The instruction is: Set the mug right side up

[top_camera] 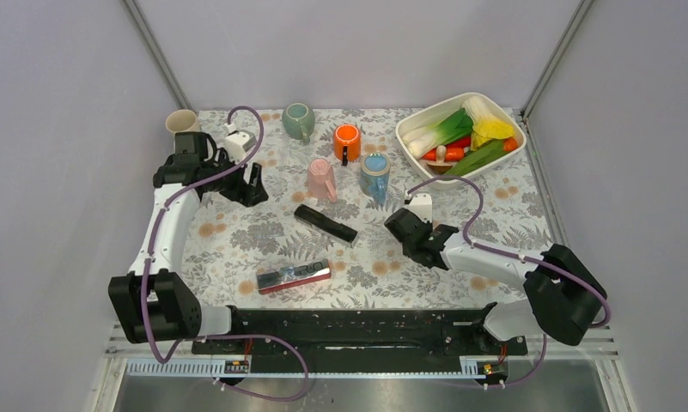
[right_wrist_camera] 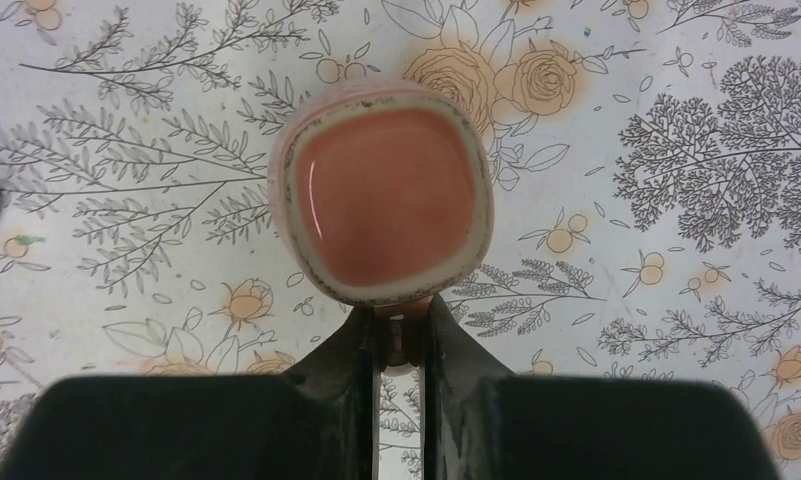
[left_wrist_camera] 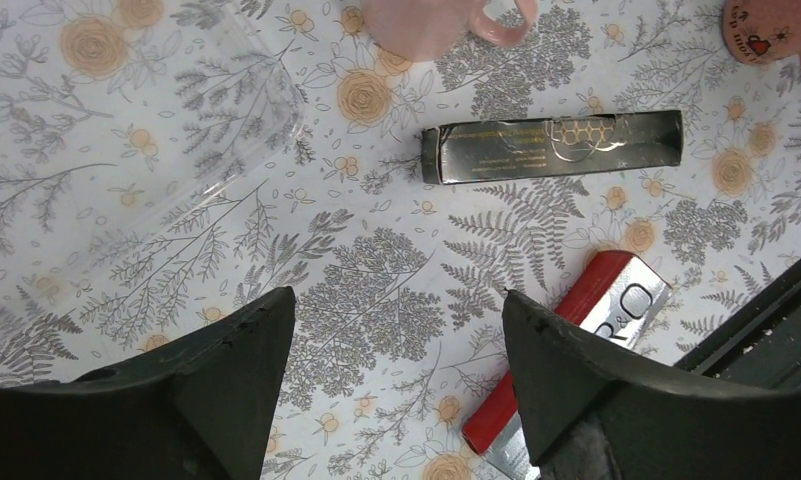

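Observation:
A pink mug [right_wrist_camera: 381,205] stands on the flowered table under my right gripper [right_wrist_camera: 401,322], its flat pink end with a pale speckled ring facing the wrist camera. The right gripper is shut on the mug's handle [right_wrist_camera: 404,312]. In the top view the right gripper [top_camera: 400,227] hides this mug. In the left wrist view its pink side with a heart [left_wrist_camera: 766,30] shows at the top right. My left gripper [top_camera: 252,184] is open and empty at the left, above the table [left_wrist_camera: 396,300].
Another pink mug [top_camera: 321,178], a blue [top_camera: 374,176], orange [top_camera: 347,142], green [top_camera: 298,120] and beige mug [top_camera: 182,122] stand at the back. A white tray [top_camera: 512,120] of vegetables is back right. A black box [top_camera: 325,223] lies mid-table and a red-and-silver pack [top_camera: 293,276] front left.

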You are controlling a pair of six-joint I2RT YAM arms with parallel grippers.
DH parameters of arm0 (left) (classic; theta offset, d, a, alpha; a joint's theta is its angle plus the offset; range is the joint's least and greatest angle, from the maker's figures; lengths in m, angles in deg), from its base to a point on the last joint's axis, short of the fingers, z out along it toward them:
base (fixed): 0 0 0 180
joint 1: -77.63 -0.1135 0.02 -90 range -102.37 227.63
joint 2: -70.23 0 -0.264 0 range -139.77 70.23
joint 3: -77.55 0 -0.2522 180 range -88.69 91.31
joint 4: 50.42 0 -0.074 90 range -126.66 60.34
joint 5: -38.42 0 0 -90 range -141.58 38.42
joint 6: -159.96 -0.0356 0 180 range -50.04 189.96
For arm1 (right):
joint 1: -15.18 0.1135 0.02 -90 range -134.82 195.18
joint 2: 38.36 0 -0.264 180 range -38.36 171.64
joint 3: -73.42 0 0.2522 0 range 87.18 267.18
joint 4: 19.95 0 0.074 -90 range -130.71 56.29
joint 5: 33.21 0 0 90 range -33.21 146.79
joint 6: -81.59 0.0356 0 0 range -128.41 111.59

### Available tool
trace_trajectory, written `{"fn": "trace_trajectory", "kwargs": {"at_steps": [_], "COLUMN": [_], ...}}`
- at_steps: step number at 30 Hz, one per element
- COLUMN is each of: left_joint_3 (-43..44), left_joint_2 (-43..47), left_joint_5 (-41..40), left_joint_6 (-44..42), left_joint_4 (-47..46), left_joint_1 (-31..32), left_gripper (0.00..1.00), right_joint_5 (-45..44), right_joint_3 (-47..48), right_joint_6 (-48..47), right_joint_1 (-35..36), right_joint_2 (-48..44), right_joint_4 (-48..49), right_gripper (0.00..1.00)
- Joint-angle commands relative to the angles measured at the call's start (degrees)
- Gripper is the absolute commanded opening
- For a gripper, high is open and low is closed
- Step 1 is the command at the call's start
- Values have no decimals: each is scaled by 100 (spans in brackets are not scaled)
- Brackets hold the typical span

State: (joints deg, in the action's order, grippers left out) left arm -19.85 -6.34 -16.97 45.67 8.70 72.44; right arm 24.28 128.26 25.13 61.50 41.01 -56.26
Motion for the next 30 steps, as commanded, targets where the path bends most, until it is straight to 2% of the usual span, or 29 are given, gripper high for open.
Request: {"fn": "trace_trajectory", "kwargs": {"at_steps": [1,5,7,8,13,16,20,24,30], "left_joint_3": [41,266,380,486,1066,1311,1246,1285,1206], "left_joint_2": [355,468,586,648,994,1208,1351,1161,1085], "left_joint_5": [526,1030,1300,1417,2193,2611,2462,2231,2425], "left_joint_6": [45,241,394,503,1250,2176,3417,3888,4382], "left_joint_4": [74,387,493,501,460,-72,-1160,-1263,-1615], "left_joint_1": [81,212,397,470,1082,1454,2117,2476,2593], "left_gripper": [79,82,85,89,95,97,96,86,72], "right_joint_5": [210,1322,2022,2459,3651,3833,3750,3535,3484], "right_joint_3": [30,-4,-32,-18,270,515,878,1138,1313], "right_joint_6": [-157,-414,-359,-285,308,543,421,424,473], "right_joint_1": [-27,-27,-33,-29,-12,132,519,772,907], "right_joint_2": [-733,-1993,-2535,-2735,-3077,-2903,-2570,-2383,-2069], "right_joint_4": [152,580,1108,1474,2900,3495,3941,4186,4482], "right_gripper": [0,0,0,0,0,0,0,0,0]}}
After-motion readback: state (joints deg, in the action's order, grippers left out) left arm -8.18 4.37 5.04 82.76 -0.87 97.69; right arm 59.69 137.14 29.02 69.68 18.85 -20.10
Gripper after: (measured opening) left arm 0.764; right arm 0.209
